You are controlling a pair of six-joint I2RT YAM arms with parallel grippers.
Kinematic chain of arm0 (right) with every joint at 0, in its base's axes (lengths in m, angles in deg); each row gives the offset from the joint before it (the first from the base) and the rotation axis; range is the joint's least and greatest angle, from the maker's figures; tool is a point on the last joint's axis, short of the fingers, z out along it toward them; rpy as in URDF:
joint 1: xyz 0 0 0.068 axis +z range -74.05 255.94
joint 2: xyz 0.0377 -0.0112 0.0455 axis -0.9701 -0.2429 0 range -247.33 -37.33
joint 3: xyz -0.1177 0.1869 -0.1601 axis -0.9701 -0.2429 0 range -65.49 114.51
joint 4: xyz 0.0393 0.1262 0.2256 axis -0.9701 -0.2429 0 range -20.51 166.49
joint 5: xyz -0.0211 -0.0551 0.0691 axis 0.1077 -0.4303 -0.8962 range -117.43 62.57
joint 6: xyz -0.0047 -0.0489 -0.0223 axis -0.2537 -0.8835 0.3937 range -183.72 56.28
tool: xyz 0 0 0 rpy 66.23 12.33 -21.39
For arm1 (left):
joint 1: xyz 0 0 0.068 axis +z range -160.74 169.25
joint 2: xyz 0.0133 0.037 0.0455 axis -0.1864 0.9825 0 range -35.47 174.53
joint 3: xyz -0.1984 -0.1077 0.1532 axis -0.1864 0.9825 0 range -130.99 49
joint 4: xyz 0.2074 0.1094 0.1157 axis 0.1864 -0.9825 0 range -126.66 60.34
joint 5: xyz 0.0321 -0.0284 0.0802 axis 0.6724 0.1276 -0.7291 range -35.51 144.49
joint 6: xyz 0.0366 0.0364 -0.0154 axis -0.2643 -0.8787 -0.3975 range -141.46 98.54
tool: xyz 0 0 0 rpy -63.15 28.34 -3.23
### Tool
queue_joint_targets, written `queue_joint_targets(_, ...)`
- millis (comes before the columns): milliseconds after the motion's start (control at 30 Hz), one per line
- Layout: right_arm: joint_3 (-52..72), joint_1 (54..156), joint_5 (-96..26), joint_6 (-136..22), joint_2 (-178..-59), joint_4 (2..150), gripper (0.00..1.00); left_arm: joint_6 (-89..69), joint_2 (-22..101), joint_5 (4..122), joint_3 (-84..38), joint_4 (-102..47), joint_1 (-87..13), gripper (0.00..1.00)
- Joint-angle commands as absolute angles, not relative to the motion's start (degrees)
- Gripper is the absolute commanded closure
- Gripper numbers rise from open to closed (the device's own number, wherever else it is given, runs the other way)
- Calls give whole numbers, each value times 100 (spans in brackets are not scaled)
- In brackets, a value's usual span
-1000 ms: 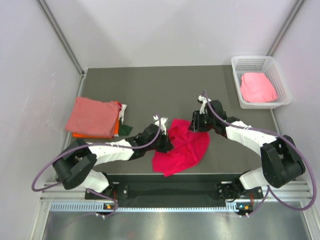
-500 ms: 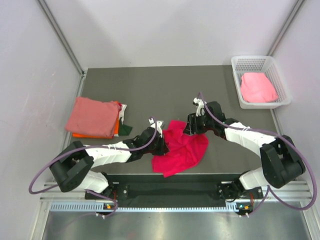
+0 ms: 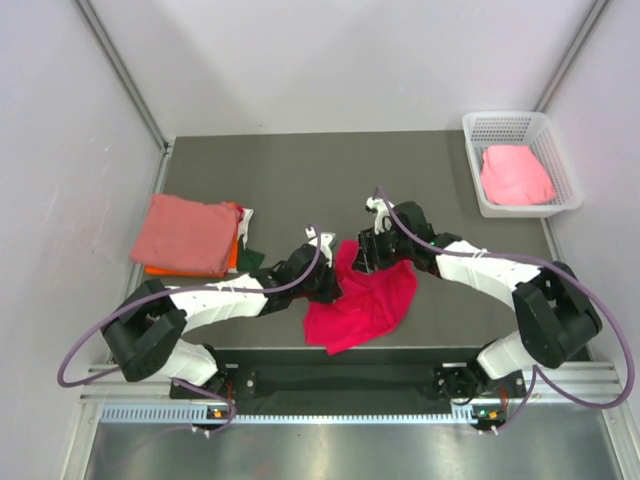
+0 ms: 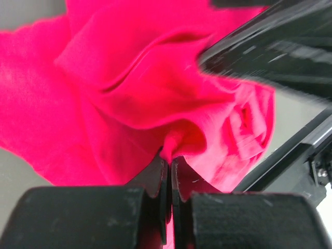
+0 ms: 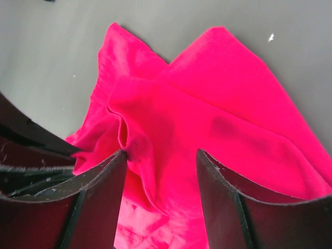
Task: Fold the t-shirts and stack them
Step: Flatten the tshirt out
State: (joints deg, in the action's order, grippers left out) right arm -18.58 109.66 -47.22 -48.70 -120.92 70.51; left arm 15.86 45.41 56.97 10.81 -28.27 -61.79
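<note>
- The crimson-pink t-shirt (image 3: 368, 298) lies crumpled on the near middle of the table (image 3: 300, 170), and its nearest corner reaches the table's near edge.
- The left gripper (image 4: 167, 163) has its fingers pressed together on a raised fold at the shirt's left edge. The cloth bunches up right at the tips.
- The right gripper (image 5: 161, 155) hangs over the far-left part of the same shirt with its jaws apart. A ridge of cloth runs just beside its left finger (whether it touches cannot be told).
- In the top view the two grippers sit close together at the shirt's far-left corner, with little room between them.
- At the table's left edge the dusty salmon t-shirt (image 3: 185, 232) lies folded on the orange t-shirt (image 3: 158, 270), which shows along the salmon one's near and right edges.
- A white mesh basket (image 3: 505, 118) stands at the far right corner with the light pink t-shirt (image 3: 515, 175) bunched inside.
- Bare dark tabletop stretches across the far half between the stack and the basket, and also to the right of the crimson shirt.
</note>
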Motion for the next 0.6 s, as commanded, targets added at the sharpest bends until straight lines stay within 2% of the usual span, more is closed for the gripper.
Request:
queue_joint_targets(0, -1444, 11110, -4641, -5019, -12196, 7078, 44, 1361, 4521, 5678, 673, -2939, -6172, 100)
queue_joint_targets(300, -1267, 11382, -4580, -5317, -12363, 6823, 44, 1273, 4574, 5598, 506, -3150, -6172, 100)
queue_joint_targets(500, -1127, 11523, -4501, -5327, -12636, 6814, 49, 1282, 4477, 5546, 488, -3238, -6172, 100)
queue_joint_targets(567, -1074, 11541, -4466, -5291, -12715, 6822, 54, 1282, 4442, 5546, 480, -3256, -6172, 100)
